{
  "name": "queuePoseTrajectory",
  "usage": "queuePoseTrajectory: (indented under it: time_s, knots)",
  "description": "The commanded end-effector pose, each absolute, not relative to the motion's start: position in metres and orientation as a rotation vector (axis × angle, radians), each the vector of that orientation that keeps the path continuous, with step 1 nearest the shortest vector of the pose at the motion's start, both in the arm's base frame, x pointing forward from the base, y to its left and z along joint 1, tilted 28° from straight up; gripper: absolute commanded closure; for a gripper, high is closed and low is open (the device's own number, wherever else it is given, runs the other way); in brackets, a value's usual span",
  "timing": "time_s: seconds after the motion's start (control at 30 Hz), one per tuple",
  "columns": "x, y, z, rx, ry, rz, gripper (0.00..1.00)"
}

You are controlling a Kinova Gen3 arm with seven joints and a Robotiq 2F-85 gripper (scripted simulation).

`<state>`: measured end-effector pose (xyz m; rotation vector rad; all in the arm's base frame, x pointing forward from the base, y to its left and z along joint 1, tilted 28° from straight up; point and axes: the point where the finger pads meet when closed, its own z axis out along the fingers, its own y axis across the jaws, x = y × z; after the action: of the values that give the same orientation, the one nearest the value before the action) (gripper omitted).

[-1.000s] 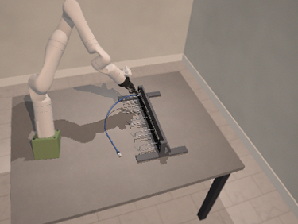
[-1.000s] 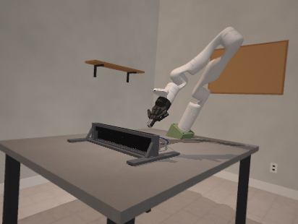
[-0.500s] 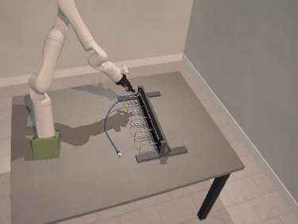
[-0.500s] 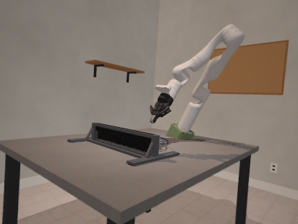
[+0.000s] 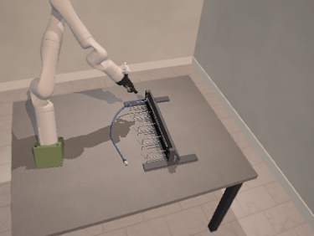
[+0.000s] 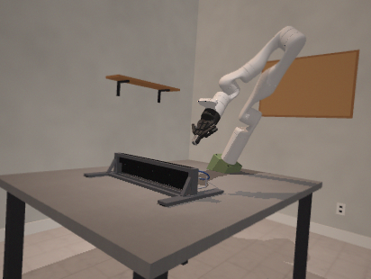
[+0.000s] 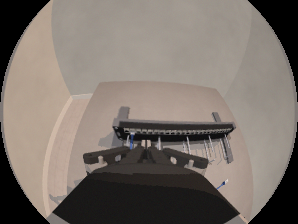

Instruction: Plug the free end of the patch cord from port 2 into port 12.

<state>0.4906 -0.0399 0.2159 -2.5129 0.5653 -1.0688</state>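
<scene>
Blue patch cord with a pale plug at its free end (image 5: 112, 127) (image 7: 131, 142) lies in a wide curve on the grey rectangular worktop (image 5: 84, 193) (image 6: 113, 216) (image 7: 160, 97), one end at the rack's port row near its end and the free plug resting on the surface, well apart from the ports. Beside it stands the long dark-grey rack on two flat crosswise feet (image 5: 161, 124) (image 6: 155, 163) (image 7: 175, 124), thin pale wire guides (image 5: 144, 130) (image 7: 187, 145) jutting from its cord side, while above the worktop, near the rack's cord end, the black two-fingered tool (image 5: 136, 91) (image 6: 194, 141) (image 7: 145, 145) hangs narrow, its fingers together and holding nothing, on a white jointed arm (image 5: 48, 64) (image 6: 258, 63) rising from a green block base (image 5: 48, 157) (image 6: 218, 165)
</scene>
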Motion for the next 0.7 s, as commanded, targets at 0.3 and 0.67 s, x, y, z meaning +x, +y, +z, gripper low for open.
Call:
queuePoseTrajectory:
  time_s: [0.3, 0.67]
  knots:
    - [0.47, -0.044, 0.242, -2.497, 0.564, -1.085, 1.0]
    - [0.458, -0.047, 0.253, -2.497, 0.564, -1.085, 1.0]
